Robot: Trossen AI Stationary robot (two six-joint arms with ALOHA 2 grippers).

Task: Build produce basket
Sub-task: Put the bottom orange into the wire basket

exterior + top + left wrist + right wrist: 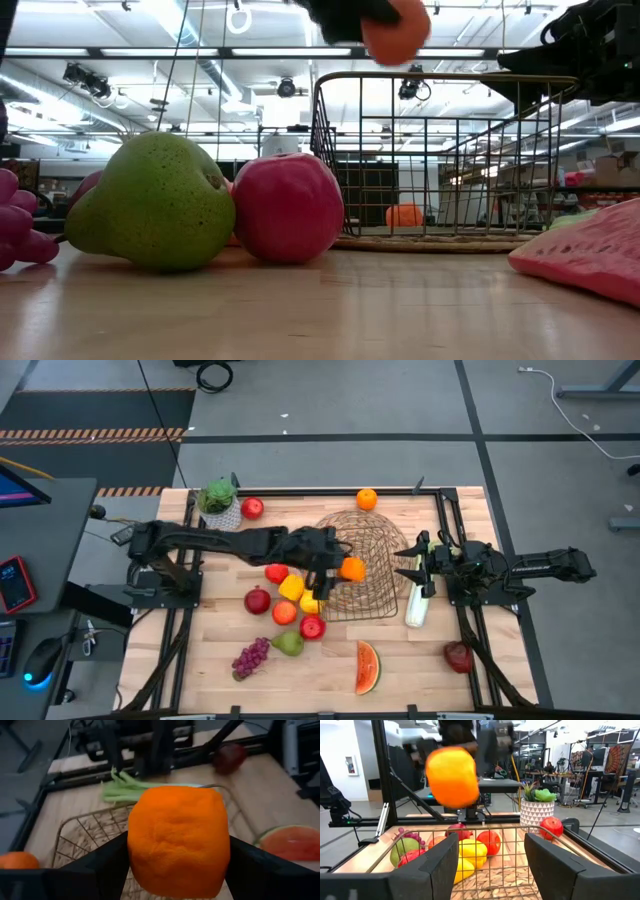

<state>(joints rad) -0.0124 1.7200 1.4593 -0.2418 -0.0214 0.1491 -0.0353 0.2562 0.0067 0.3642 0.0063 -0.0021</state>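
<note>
Bright, even overhead lighting; ceiling lamps (287,87) glare in low view. Shadows soft. Orange (452,776) motion-blurred in right wrist view. Left wrist background out of focus.

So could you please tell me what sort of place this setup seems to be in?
Probably a robotics lab or workshop: two dark robot arms bolted to a pale wooden table, bare ceiling pipes and strip lights, and workbenches with equipment behind.
</note>
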